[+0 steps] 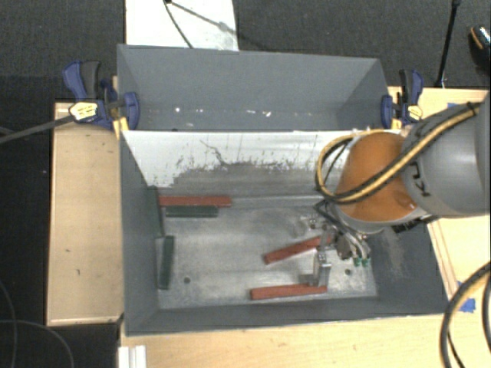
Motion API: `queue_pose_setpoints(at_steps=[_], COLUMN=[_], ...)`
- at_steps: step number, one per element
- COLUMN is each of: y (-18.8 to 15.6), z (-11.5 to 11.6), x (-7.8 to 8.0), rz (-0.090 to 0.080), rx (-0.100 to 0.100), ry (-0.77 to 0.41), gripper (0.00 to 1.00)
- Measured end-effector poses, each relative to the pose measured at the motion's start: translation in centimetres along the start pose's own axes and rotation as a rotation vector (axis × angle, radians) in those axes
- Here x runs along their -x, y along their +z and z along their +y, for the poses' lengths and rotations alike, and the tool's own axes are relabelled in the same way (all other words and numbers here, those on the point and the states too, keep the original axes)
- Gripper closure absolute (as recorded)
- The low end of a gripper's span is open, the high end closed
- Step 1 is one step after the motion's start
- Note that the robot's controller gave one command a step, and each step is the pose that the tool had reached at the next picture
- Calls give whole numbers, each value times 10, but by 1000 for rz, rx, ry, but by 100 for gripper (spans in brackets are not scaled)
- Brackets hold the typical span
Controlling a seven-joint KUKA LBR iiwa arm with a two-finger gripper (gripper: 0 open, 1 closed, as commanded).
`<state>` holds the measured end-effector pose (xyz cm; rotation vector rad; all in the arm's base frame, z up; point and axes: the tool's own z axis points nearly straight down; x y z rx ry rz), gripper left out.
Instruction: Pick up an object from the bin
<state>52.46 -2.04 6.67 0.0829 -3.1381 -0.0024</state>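
The gripper (328, 261) hangs at the right end of a tilted red-brown bar (290, 252); how far open it is cannot be told. A second red-brown bar (285, 291) lies just below. A grip so near the end could let the tilted bar pivot and slip out.

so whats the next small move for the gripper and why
Probably a short straight lift, as a test. The gripper sits at the right of the bin, where the right end of the slanted red-brown bar meets it and the other red-brown bar by the near wall ends just beneath. Whether it grips either I cannot tell; a small rise would show.
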Motion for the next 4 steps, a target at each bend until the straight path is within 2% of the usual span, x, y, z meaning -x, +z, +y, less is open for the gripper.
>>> queue_pose_setpoints(at_steps=[1, 2, 3, 4], y=[-4, -4, -126, -164], z=[19, 19, -6, 9], x=[30, 29, -5, 4], rz=[-8, -7, -12, -10], rx=[-1, -2, -4, -3], ry=[-261, -260, -282, -276], gripper=[0, 100, 100, 100])
